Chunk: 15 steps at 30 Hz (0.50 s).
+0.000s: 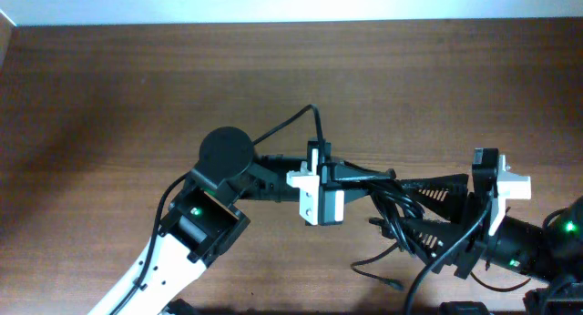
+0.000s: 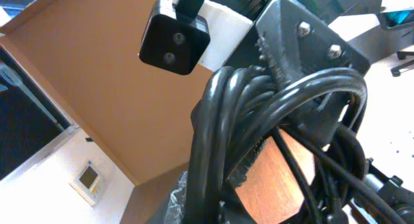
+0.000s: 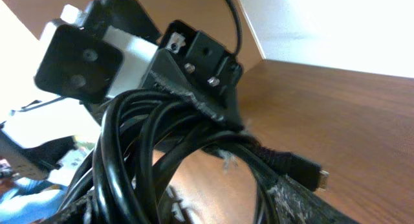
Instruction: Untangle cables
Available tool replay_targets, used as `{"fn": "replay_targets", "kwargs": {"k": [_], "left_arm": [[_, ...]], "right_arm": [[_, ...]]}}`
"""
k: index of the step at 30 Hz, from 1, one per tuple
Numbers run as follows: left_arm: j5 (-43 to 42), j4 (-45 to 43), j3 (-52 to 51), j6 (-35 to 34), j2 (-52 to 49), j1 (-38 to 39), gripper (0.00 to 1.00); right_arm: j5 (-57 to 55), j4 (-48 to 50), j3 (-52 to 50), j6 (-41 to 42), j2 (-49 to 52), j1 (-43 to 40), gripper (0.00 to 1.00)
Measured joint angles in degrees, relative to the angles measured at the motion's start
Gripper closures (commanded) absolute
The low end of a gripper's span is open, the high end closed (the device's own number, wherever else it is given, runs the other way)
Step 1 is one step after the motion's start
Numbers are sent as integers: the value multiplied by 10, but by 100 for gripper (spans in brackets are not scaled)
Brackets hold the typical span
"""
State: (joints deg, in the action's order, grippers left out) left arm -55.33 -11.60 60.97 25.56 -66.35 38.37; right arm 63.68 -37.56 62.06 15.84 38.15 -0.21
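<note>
Cables (image 1: 390, 215): bunched right of centre twd near edge, long axis roughly far-near. Left gripper (image 1: 387, 177): narrow, at bundle's far-left side (clamped on it). Right gripper (image 1: 404, 206): spread wide, straddling bundle from right. Both arms at it; likely calls for pulling apart left-right.

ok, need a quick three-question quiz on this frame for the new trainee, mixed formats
1. True or false: the cable bundle lies loose, clear of both grippers.
2. In the right wrist view, what pokes out of the bundle at the right? A) a plug B) a zip tie C) a screwdriver
3. In the overhead view, which gripper's fingers are spread wide?

Key:
1. False. It is caught between the left gripper and the right gripper.
2. A, the plug.
3. The right gripper.
</note>
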Motion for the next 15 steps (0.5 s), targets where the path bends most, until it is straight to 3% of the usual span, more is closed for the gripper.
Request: {"fn": "replay_targets", "kwargs": {"k": [7, 12, 15], "left_arm": [[2, 50, 0, -12, -7, -1, 100], [10, 69, 0, -14, -6, -2, 100], [4, 92, 0, -16, -6, -18, 100]], "right_arm": [[-170, -55, 3, -9, -4, 3, 31], [-221, -70, 3, -13, -5, 8, 30], [-238, -71, 3, -12, -5, 8, 21]]}}
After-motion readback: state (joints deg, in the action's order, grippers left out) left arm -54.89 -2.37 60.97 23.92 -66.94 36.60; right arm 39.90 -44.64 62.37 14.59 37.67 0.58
